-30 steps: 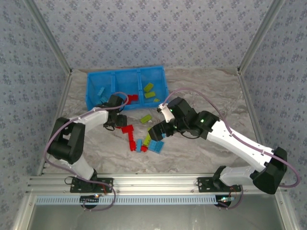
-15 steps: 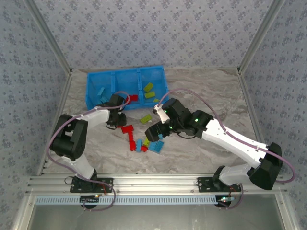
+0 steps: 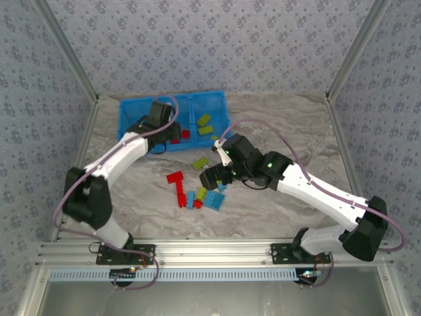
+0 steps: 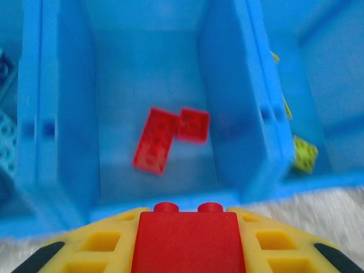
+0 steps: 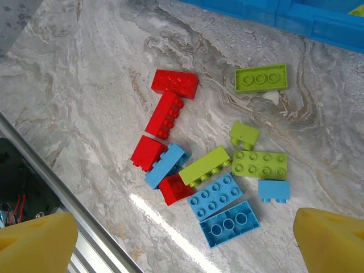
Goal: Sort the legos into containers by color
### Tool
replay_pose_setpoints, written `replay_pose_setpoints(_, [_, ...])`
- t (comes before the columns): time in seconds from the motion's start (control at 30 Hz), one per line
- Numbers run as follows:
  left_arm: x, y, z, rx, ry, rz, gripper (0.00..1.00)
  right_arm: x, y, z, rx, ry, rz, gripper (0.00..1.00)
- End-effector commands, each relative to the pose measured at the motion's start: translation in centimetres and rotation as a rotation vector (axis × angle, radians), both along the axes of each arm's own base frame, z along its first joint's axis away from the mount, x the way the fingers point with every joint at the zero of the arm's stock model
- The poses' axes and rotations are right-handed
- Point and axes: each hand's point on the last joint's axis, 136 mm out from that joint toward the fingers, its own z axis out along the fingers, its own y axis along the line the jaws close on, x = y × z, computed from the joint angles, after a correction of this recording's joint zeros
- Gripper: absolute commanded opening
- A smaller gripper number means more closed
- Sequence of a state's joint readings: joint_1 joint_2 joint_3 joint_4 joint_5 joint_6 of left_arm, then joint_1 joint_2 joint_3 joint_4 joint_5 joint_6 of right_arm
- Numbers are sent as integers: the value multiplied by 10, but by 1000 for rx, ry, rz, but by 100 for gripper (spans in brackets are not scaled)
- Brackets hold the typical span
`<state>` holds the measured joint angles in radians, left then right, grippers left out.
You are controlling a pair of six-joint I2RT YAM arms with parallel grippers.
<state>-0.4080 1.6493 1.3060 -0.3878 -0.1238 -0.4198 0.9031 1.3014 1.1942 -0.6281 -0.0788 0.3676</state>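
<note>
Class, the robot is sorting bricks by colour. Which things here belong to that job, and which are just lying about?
Part of the job:
- loose bricks on the table
- blue tray and the sorted bricks in it
- red brick held in the left gripper
- right gripper, open above the pile

Just there:
- marbled tabletop
- metal rail
- patterned walls

Work area is closed in on left, far & right by walls [image 3: 197,46] papered w/ a blue-grey floral print. Tabletop [image 3: 289,122] is finished in grey-beige marble pattern. Metal posts [image 3: 350,59] are set at far corners; a metal rail [image 3: 217,249] is fixed along near edge. Evenly lit.
</note>
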Motion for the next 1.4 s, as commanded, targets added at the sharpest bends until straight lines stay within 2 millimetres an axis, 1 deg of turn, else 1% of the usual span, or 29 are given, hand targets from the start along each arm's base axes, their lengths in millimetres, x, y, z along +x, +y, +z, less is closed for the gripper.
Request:
replay_pose_setpoints(0.0, [37,10,-12,36,16,32,35,2,-10,16,13,-18,-58,100])
replay_pose_setpoints(0.03, [45,9,-14,46,23,28,37,2,-13,15,9,-16,-65,100])
replay_pose_setpoints(0.1, [60,5,-14,57,33,16,47,0,-17,14,7,-14,-79,100])
replay_pose_setpoints(0.13, [64,3,-13,55,34,12,50,1,-18,16,12,-20,-85,100])
replay_pose_setpoints(0.17, [67,1,-9,48,32,8,51,-1,-22,5,-5,-5,-97,100])
replay_pose_setpoints(0.23, [68,-2,2,30,15,-1,51,2,-26,0,-13,0,-126,100])
replay_pose_setpoints(0.33, [55,-2,24,-4,-16,-7,52,11,-37,-10,-49,1,-195,100])
replay_pose_setpoints(0.37, [45,-4,32,-21,-25,-18,52,13,-39,-14,-54,9,-208,100])
replay_pose_setpoints(0.43, [18,-8,49,-47,-48,-51,52,18,-36,-21,-50,14,-203,100])
replay_pose_setpoints(0.5, [-19,-17,70,-53,-98,-118,52,24,-32,-33,-73,15,-194,100])
replay_pose_setpoints(0.53, [-36,-20,74,-36,-107,-150,53,31,-25,-36,-79,1,-185,100])
replay_pose_setpoints(0.6, [-77,-21,95,8,-155,-228,54,41,-16,-50,-135,-4,-162,100])
replay_pose_setpoints(0.63, [-94,-20,101,30,-164,-273,54,47,-11,-55,-155,-12,-149,100])
replay_pose_setpoints(0.7, [-136,-23,110,64,-172,-421,57,58,4,-68,-176,-23,-111,100])
replay_pose_setpoints(0.73, [-156,-24,110,70,-163,-496,58,66,13,-69,-171,-36,-94,100])
replay_pose_setpoints(0.8, [-197,-28,111,56,-152,-658,65,80,26,-85,-206,-40,-68,100])
replay_pose_setpoints(0.87, [-231,-28,107,52,-134,-783,72,94,34,-102,-253,-38,-57,100])
replay_pose_setpoints(0.9, [-246,-26,102,58,-117,-834,76,102,38,-111,-273,-38,-56,100])
replay_pose_setpoints(0.93, [-256,-23,97,68,-113,-867,79,108,41,-118,-287,-35,-53,100])
replay_pose_setpoints(0.97, [-264,-18,88,85,-103,-889,83,115,46,-126,-299,-27,-47,100])
replay_pose_setpoints(1.07, [-271,-9,67,122,-105,-905,93,130,55,-148,-349,-23,-33,100])
replay_pose_setpoints(1.13, [-271,-10,60,120,-122,-910,99,138,55,-164,-397,-21,-34,100])
replay_pose_setpoints(1.23, [-271,-17,55,100,-143,-941,99,149,52,-180,-464,-24,-39,100])
replay_pose_setpoints(1.37, [-271,-20,39,101,-108,-963,99,147,59,-198,-469,9,-7,100])
